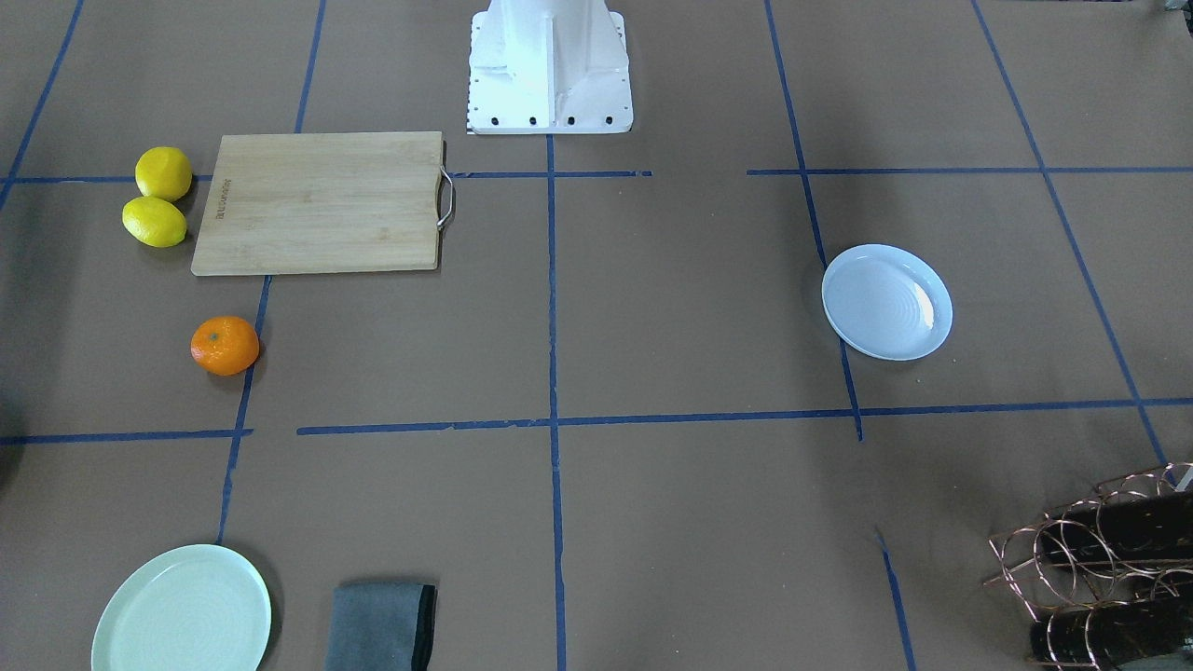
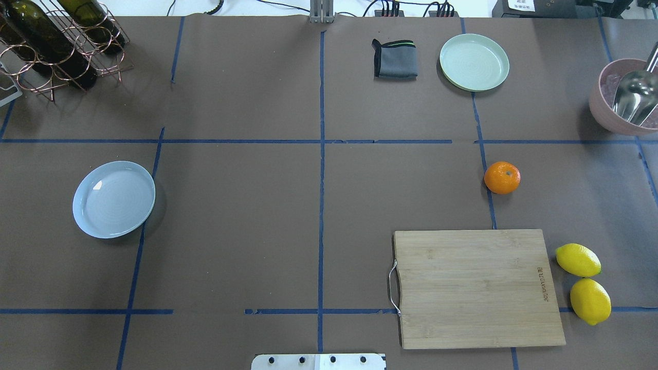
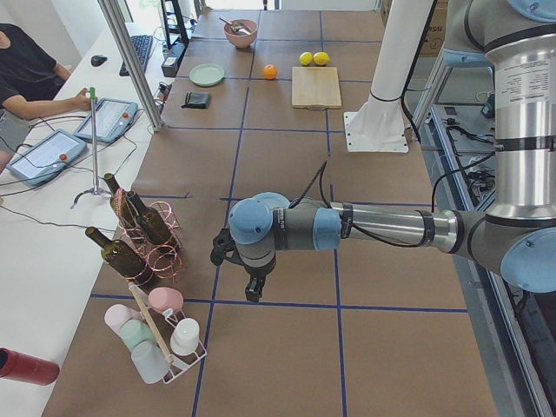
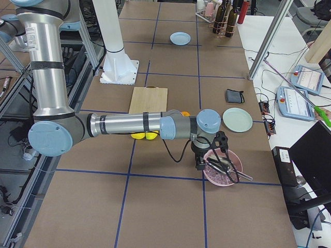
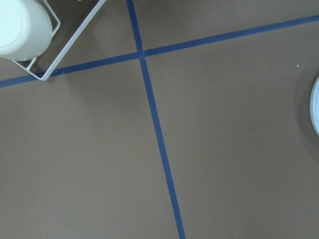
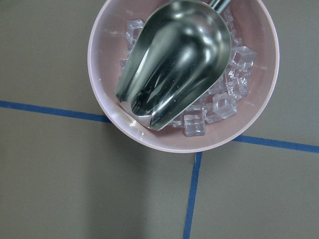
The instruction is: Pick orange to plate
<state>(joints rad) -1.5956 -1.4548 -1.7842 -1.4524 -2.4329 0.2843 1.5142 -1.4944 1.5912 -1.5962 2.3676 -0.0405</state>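
Bright-orange fruit: orange (image 2: 502, 178), round, stem dimple up, on brown paper near wooden cutting board (image 2: 478, 288), well apart from plate (image 2: 113, 199).
Plate surface: glossy, faint rings; cut off at left wrist view's edge.
Left gripper (image 3: 253, 291): side view only, open or closed cannot tell.
Right gripper (image 4: 199, 164): above pink bowl (image 6: 219, 139) of ice; likewise cannot tell.

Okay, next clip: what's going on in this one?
Nothing is being handled yet. The orange sits on the table on the robot's right side, just beyond the cutting board. The bluish-white plate lies empty on the robot's left side. The right gripper hovers over the pink bowl of ice, and the left gripper hangs above the table's left end. Whether either is open cannot be told.
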